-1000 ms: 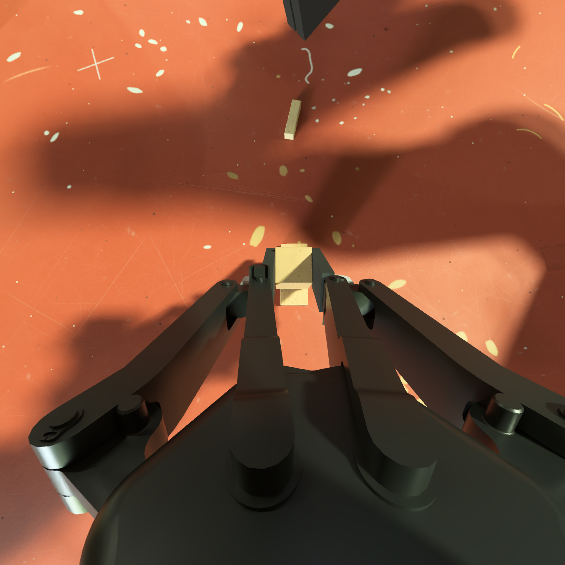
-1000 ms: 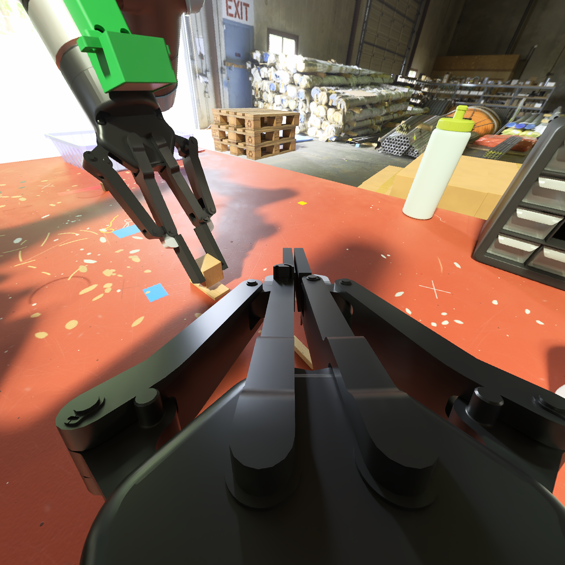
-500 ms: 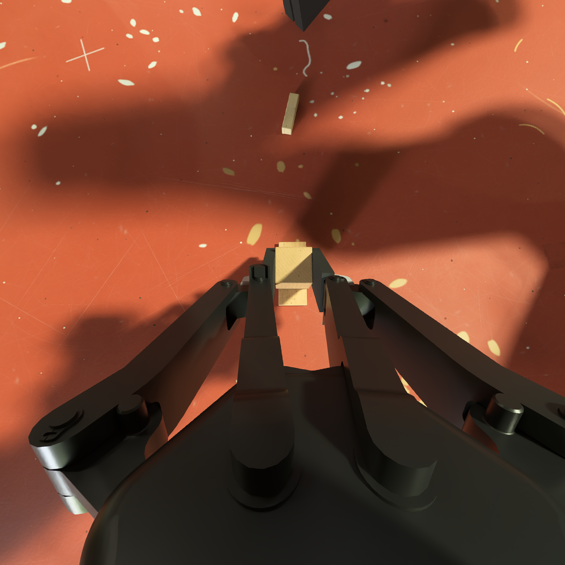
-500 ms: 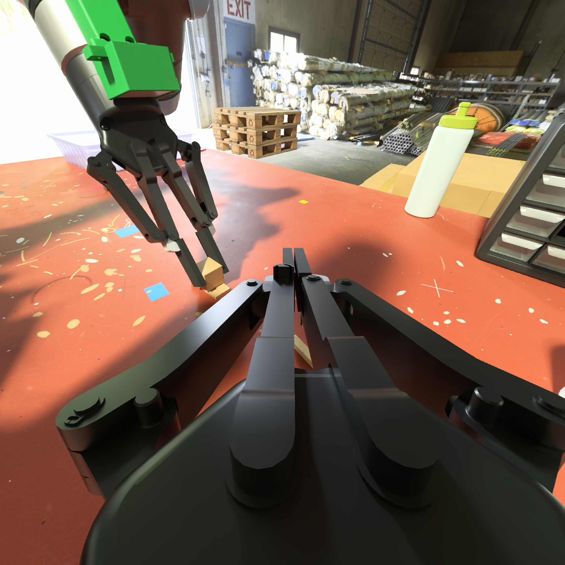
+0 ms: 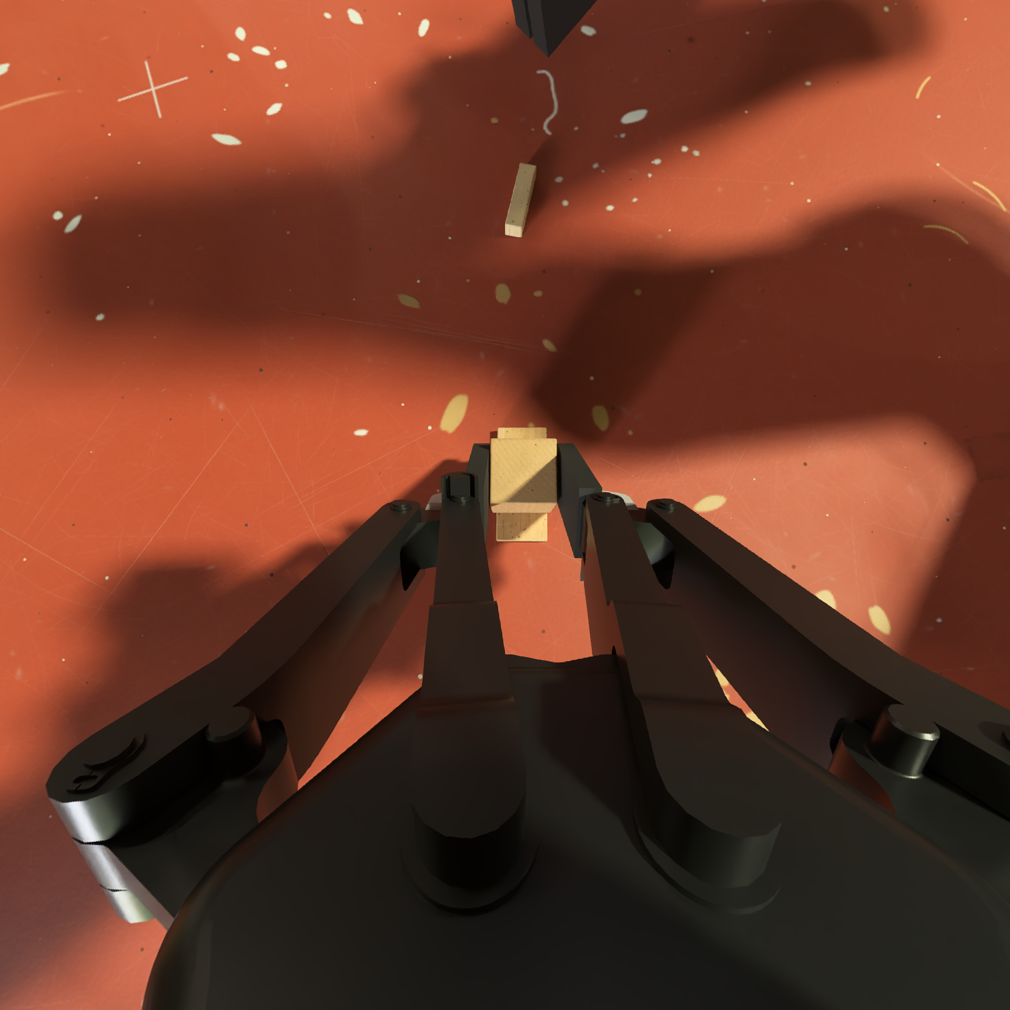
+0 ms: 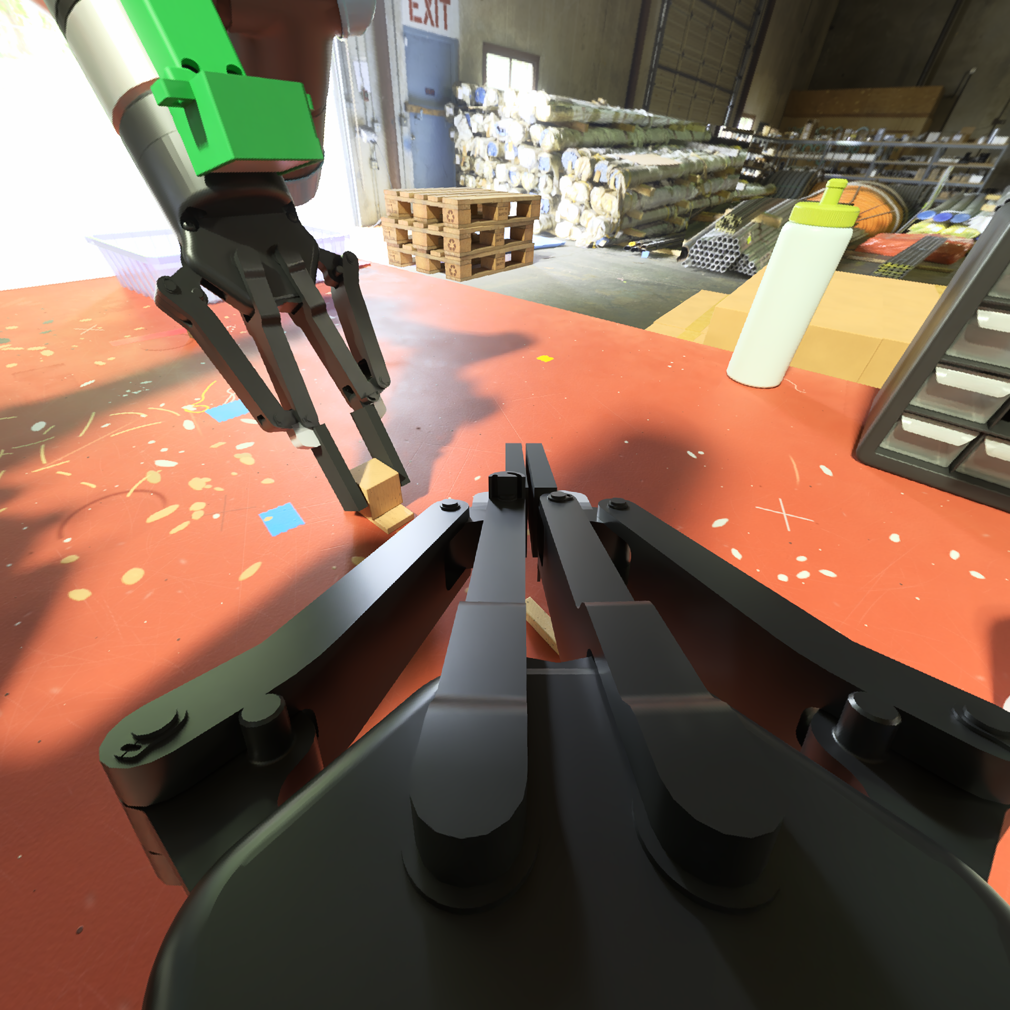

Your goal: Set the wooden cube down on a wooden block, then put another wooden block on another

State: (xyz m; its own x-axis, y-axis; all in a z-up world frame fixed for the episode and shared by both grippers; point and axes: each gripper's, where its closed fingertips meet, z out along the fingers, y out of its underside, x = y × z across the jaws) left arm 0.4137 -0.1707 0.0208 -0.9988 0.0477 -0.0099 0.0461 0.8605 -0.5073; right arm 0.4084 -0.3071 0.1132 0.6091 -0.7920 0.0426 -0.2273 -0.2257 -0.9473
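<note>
My left gripper is shut on the wooden cube and holds it over a flat wooden block lying on the red table. In the right wrist view the cube sits on or just above that block; I cannot tell whether they touch. A second, thin wooden block lies farther ahead. My right gripper is shut and empty, hovering above this thin block, which shows between its fingers. Its tip shows at the top of the left wrist view.
A white bottle with a yellow-green cap stands at the table's far right edge. A dark drawer cabinet stands at the right. A clear tray sits at the far left. The red table is paint-speckled.
The left arm has tilted and shifted slightly while keeping the cube in its grip over the flat block. The right gripper has stayed shut and nearly still.
</note>
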